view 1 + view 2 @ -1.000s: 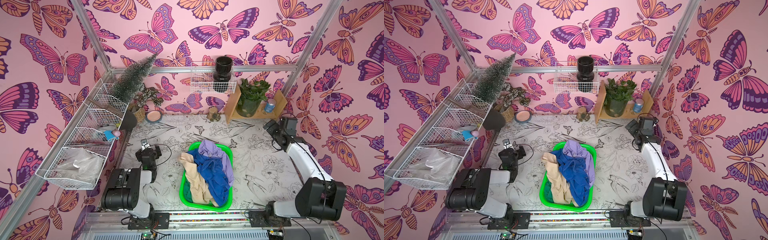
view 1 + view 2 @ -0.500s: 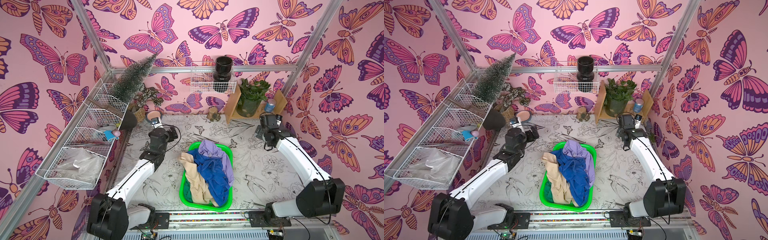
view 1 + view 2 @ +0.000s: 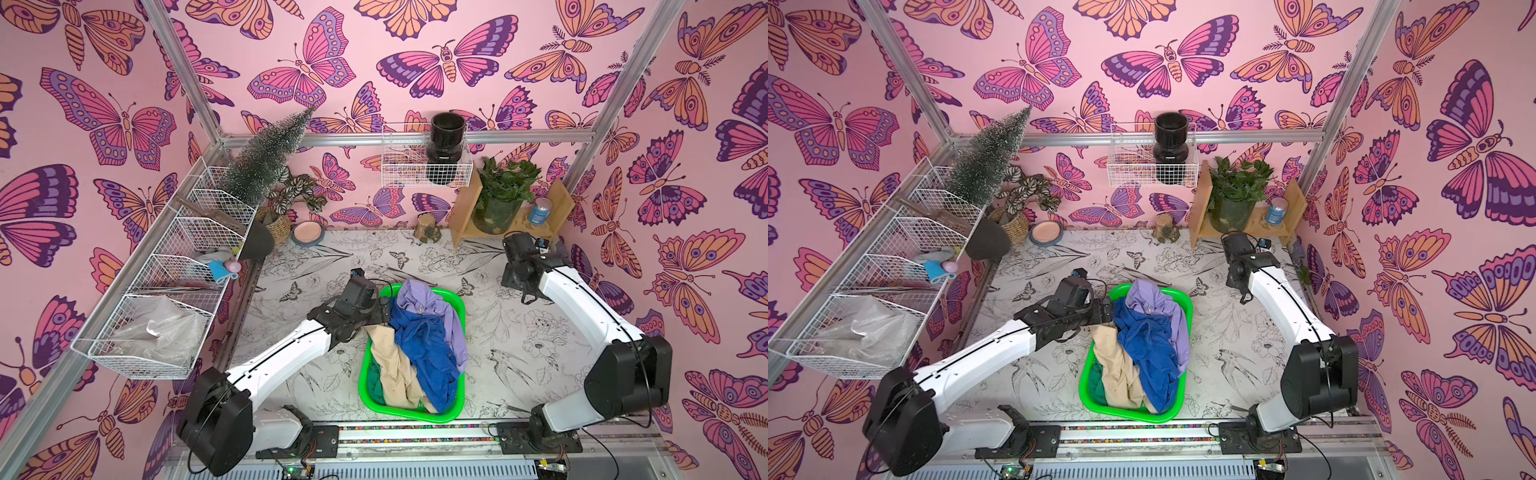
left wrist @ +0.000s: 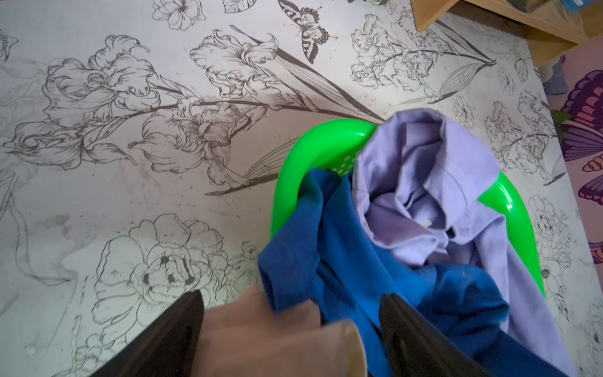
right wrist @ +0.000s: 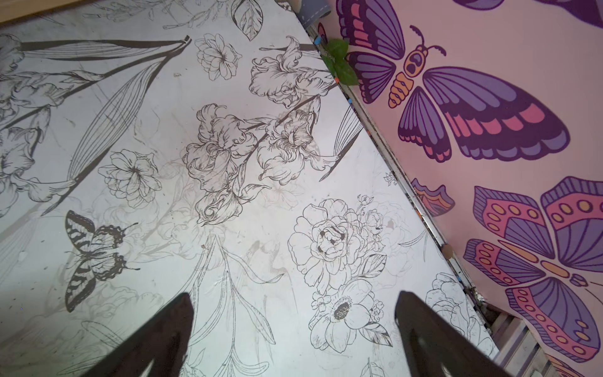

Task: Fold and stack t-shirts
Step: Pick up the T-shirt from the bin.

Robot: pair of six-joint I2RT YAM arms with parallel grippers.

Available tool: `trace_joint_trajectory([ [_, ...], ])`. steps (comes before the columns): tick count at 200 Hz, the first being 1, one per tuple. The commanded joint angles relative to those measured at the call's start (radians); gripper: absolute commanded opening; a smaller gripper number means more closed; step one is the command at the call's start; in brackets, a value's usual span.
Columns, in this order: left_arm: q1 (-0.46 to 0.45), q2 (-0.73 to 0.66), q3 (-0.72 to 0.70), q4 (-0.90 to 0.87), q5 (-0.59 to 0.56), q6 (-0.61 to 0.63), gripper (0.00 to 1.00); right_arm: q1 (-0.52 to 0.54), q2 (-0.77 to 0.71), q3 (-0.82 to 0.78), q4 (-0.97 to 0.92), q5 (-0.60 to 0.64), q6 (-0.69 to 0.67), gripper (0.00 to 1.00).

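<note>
In both top views the t-shirts (image 3: 419, 349) lie heaped in the basket (image 3: 411, 414), under and to the right of the left tool (image 3: 381, 315); the left arm is nearer.

Left wrist view: the jaws stand spread astride the beige t-shirt (image 4: 261, 333), not clenched.

Right wrist view: the right tool (image 5: 293, 293) is released over bare desk (image 5: 228, 163).

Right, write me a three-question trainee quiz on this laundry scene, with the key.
1. True or false: the right gripper grips a t-shirt.
2. In the top views, which t-shirt lies at the far end of the green basket? A beige, B lavender, C dark green.
3. Short answer: which arm's gripper hangs over the pile of t-shirts?

Key
1. False: it is open above the table.
2. B, the lavender t-shirt.
3. The left gripper, its jaws apart, with the beige t-shirt and the blue t-shirt between them.
</note>
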Motion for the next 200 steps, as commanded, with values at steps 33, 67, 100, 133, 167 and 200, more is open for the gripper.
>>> trace_joint_trajectory([
  [33,-0.006,0.064,0.075,-0.198,0.098,-0.026,0.00,0.005,0.030,0.035,-0.038,0.004,0.016,0.98],
  [67,-0.023,0.128,0.298,-0.205,0.043,0.088,0.00,0.005,0.030,0.027,-0.029,0.012,0.019,0.96],
  [100,-0.047,0.244,0.789,-0.230,0.039,0.257,0.00,0.005,0.030,0.012,-0.010,-0.031,0.022,0.93],
  [133,-0.122,0.452,1.406,-0.276,-0.022,0.453,0.00,0.005,0.026,0.004,0.019,-0.073,0.015,0.88],
  [167,-0.157,0.578,1.779,-0.227,-0.020,0.530,0.00,0.006,0.003,-0.009,0.048,-0.114,0.004,0.84],
  [200,-0.195,0.591,1.875,-0.061,-0.034,0.698,0.00,0.006,0.000,-0.009,0.053,-0.098,-0.004,0.83],
])
